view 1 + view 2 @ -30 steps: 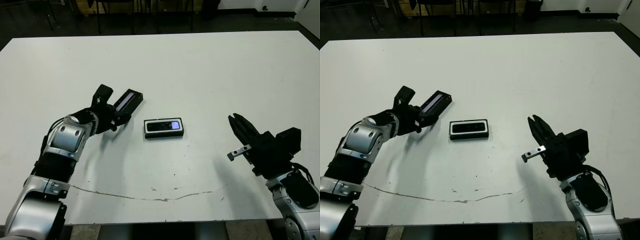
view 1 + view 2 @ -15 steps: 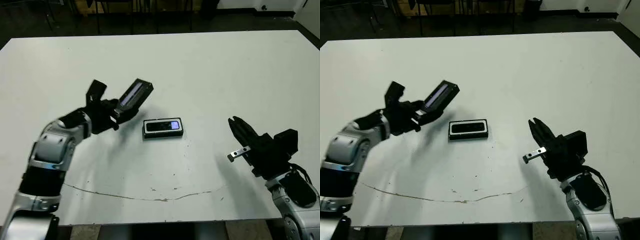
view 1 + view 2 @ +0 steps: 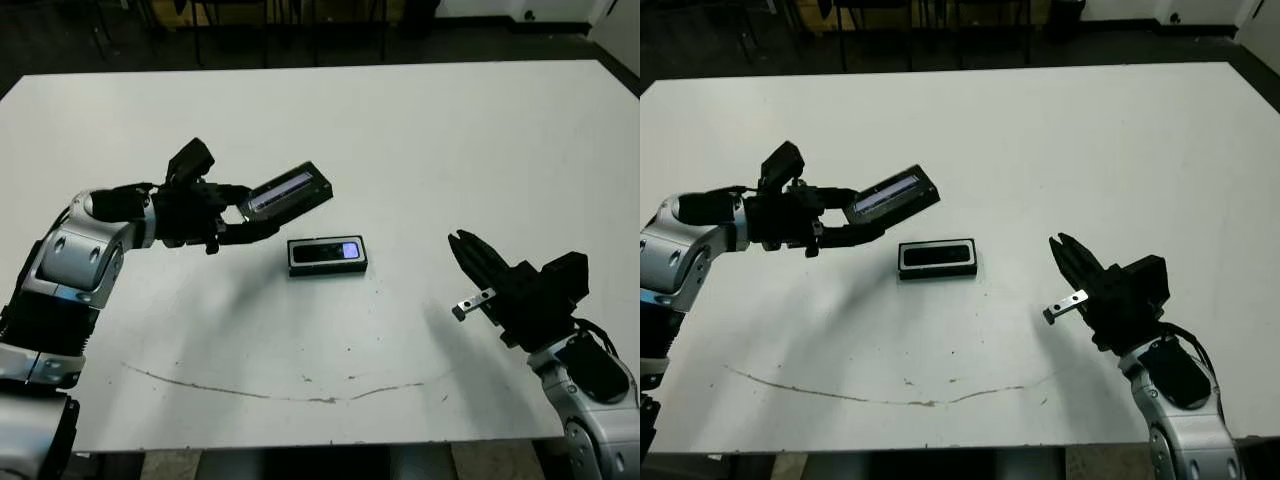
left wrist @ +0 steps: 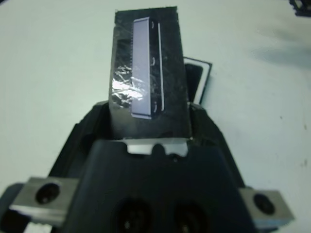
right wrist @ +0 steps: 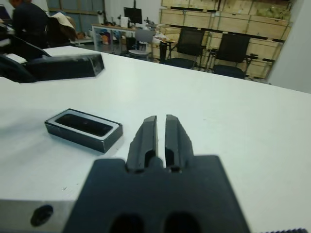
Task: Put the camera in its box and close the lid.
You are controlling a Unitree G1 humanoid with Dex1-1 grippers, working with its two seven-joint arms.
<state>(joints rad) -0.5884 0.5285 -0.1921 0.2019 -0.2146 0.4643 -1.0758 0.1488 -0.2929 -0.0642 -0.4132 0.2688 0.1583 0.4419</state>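
Observation:
The box (image 3: 294, 258), black outside with a white lining, lies at the middle of the table. The camera (image 3: 325, 252) lies inside it, its bluish window at the right end. My left gripper (image 3: 256, 213) is shut on the lid (image 3: 291, 191), a flat black cover with a pale stripe. It hangs tilted in the air just left of and above the box. In the left wrist view the lid (image 4: 146, 73) stands between the fingers, with the box partly hidden behind it. My right gripper (image 3: 460, 242) hovers to the right of the box, shut on nothing.
A thin dark scratch (image 3: 300, 390) runs across the table near its front edge. Chairs and shelves stand beyond the far edge. A person (image 5: 29, 22) shows in the background of the right wrist view.
My left arm has lifted the lid off the table and swung it right, toward the box, turning it flatter. The right gripper has barely moved.

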